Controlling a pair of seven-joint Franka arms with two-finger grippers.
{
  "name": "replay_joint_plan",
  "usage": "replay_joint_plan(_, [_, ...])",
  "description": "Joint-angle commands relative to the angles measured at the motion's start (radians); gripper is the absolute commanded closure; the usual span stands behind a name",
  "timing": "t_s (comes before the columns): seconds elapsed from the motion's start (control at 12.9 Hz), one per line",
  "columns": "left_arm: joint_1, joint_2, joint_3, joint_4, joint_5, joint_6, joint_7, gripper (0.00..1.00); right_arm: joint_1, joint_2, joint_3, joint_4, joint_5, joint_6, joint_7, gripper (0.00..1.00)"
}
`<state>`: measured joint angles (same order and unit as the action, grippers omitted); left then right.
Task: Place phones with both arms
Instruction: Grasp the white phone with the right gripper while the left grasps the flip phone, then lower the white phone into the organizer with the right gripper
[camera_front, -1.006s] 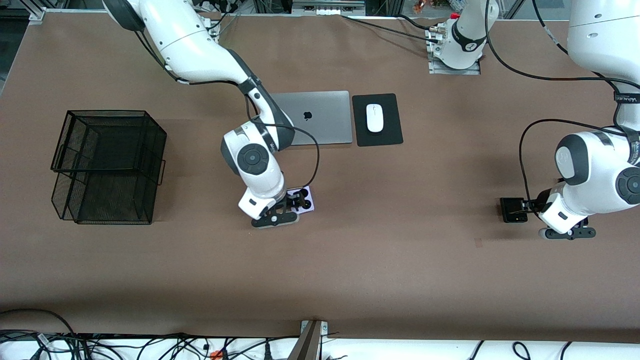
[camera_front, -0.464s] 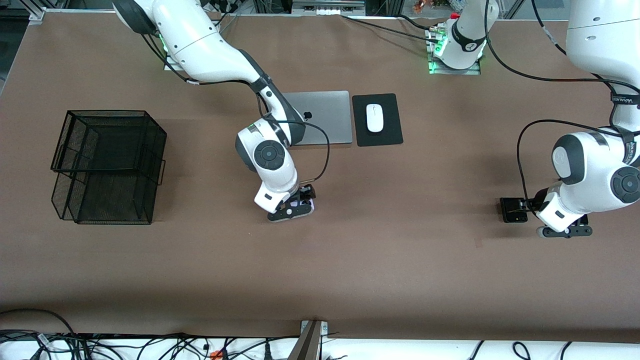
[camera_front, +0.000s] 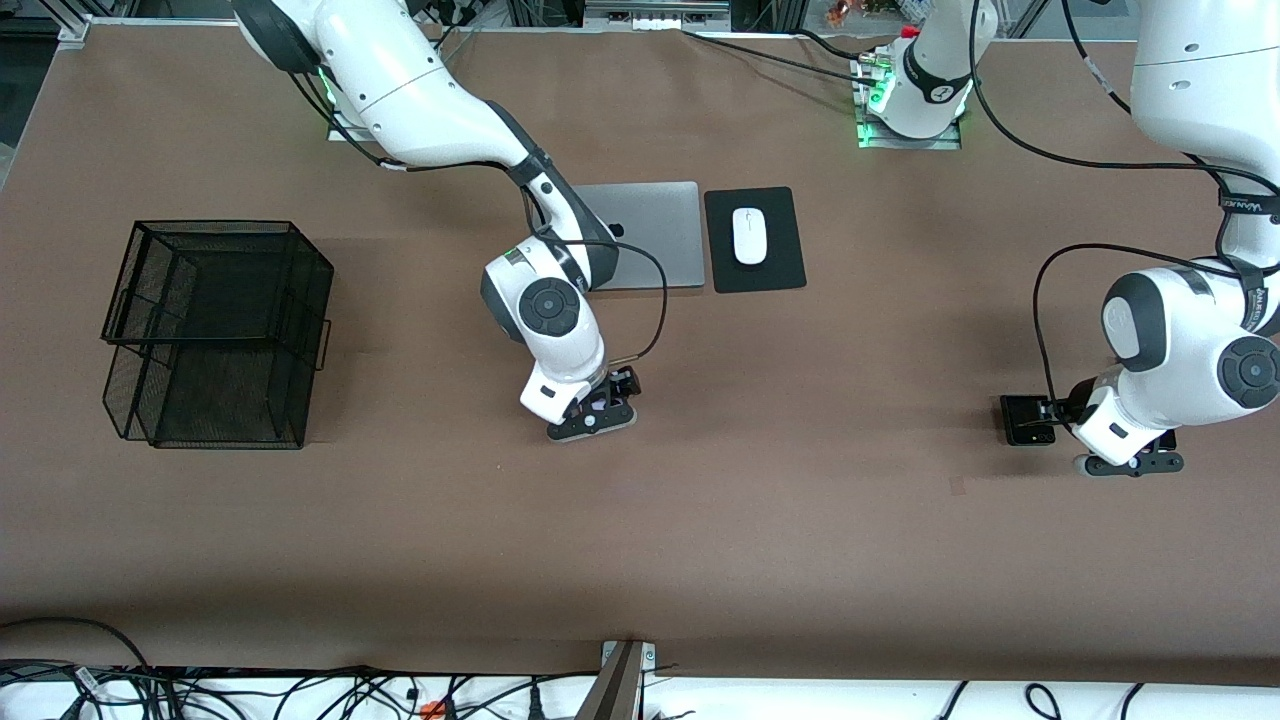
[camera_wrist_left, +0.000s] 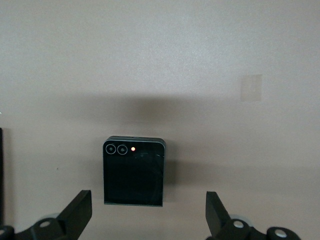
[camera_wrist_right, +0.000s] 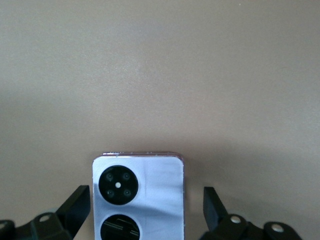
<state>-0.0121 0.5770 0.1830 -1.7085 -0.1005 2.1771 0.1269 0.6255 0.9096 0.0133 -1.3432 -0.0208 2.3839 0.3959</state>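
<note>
Lying between each arm's spread fingers: white-lilac phone (camera_wrist_right: 138, 197) under right fingers (camera_wrist_right: 75, 204), black phone (camera_wrist_left: 134, 170) under left fingers (camera_wrist_left: 77, 211).

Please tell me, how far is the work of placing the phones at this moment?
Nothing looks done yet: both phones lie flat on the table. In hand: the right gripper is open over the white-lilac phone, the left gripper is open over the small black phone; neither grips. Left: closing, lifting and placing both.

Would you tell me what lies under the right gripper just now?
Under the open right gripper lies the white-lilac phone flat on the table, camera circles up. Its lower end is out of view.
</note>
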Motion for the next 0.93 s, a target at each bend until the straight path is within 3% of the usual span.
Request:
replay_joint_plan(0.0, [0.021,0.007,-0.013,-0.01,0.021,0.018,0.016,0.0,0.017,0.023,0.004,0.024,-0.011,-0.002,-0.003,0.0])
replay_joint_plan(0.31, [0.029,0.021,-0.013,-0.045,0.022,0.087,0.028,0.0,0.023,0.051,0.004,0.022,-0.022,0.0,0.001,0.0])
replay_joint_plan(0.39, [0.03,0.021,-0.013,-0.051,0.022,0.087,0.036,0.0,0.022,0.049,0.002,0.022,-0.022,-0.002,-0.002,0.2])
replay_joint_plan(0.46, [0.03,0.024,-0.013,-0.053,0.022,0.093,0.037,0.0,0.022,0.045,0.002,0.024,-0.012,-0.011,0.004,0.66])
replay_joint_plan(0.54, [0.032,0.033,-0.013,-0.053,0.022,0.096,0.037,0.0,0.022,0.038,0.002,0.024,-0.008,-0.011,0.008,0.8])
replay_joint_plan(0.7, [0.035,0.04,-0.013,-0.057,0.022,0.108,0.037,0.0,0.013,0.013,0.001,0.024,-0.004,-0.043,0.011,0.83])
replay_joint_plan(0.85, [0.037,0.052,-0.013,-0.057,0.022,0.112,0.037,0.0,-0.009,-0.084,-0.027,0.024,0.031,-0.202,0.011,0.83])
